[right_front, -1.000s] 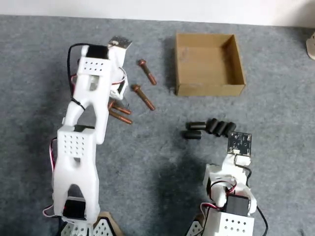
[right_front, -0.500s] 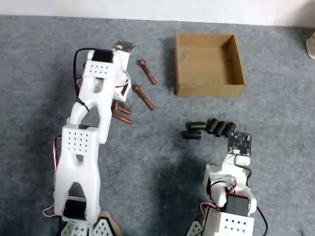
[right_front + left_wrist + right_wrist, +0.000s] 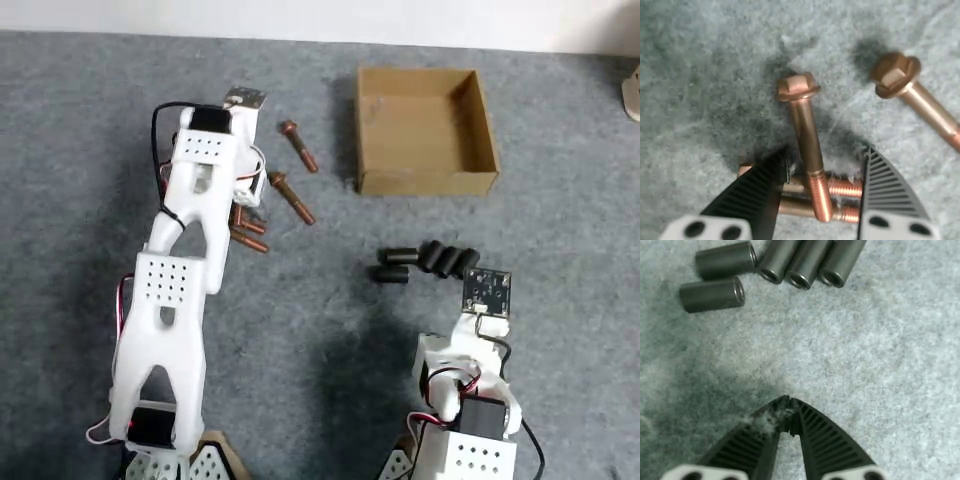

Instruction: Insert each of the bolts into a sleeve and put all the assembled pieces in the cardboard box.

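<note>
Several copper bolts lie on the grey carpet. My left gripper (image 3: 826,154) is open and straddles one bolt (image 3: 807,142), whose threaded end rests across two other bolts (image 3: 842,189). Another bolt (image 3: 912,92) lies just beyond. From above, the left arm (image 3: 205,175) covers that spot, with two bolts (image 3: 290,197) (image 3: 299,146) beside it. Several dark sleeves (image 3: 800,262) (image 3: 430,260) lie in a cluster ahead of my right gripper (image 3: 791,416), which is shut, holds nothing and sits well short of them. The cardboard box (image 3: 425,175) stands at the back right with nothing in it.
Open carpet lies between the bolts and the sleeves and in front of the box. The right arm's base (image 3: 465,440) sits at the near edge. A pale object (image 3: 632,95) shows at the far right edge.
The left arm has shifted to the right, toward the bolt group. The right arm has not moved.
</note>
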Robot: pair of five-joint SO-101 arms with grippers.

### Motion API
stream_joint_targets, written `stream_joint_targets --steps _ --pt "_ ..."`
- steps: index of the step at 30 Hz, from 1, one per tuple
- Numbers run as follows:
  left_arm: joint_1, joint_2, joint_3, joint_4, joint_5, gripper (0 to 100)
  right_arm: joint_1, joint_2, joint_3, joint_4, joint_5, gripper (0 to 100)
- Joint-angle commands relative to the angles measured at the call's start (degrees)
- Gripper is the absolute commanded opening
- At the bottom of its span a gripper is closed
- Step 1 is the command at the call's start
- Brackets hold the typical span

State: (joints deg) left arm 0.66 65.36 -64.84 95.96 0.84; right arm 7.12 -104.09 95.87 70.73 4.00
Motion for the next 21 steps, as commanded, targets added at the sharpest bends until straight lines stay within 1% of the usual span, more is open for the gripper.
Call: stream_joint_targets --steps 1,4,5,6,8,17,19,21 --pt "-1.2 0.8 -2.1 0.0 0.8 16 0.1 -0.5 9.0 0.0 0.1 0.5" --pt "-1.6 1.0 -2.1 0.0 0.8 0 0.1 -0.5 9.0 0.0 0.1 0.5" --pt "-1.6 1.0 -1.9 0.1 0.8 1 0.1 -0.5 9.0 0.0 0.1 0.5" --pt "-1.6 0.9 -1.8 0.4 0.8 3 0.1 -0.5 9.0 0.0 0.1 0.5" --pt "-1.7 0.9 -2.0 2.4 0.8 4 0.1 -0.5 9.0 0.0 0.1 0.5" --pt "-3.4 -1.3 -1.4 4.9 0.8 4 0.1 -0.5 9.0 0.0 0.1 0.5" --pt "-4.1 -3.2 0.7 5.0 0.7 0 0.1 -0.5 9.0 0.0 0.1 0.5" --pt "-5.1 -6.3 4.3 5.3 0.3 1 0.1 -0.5 9.0 0.0 0.1 0.5"
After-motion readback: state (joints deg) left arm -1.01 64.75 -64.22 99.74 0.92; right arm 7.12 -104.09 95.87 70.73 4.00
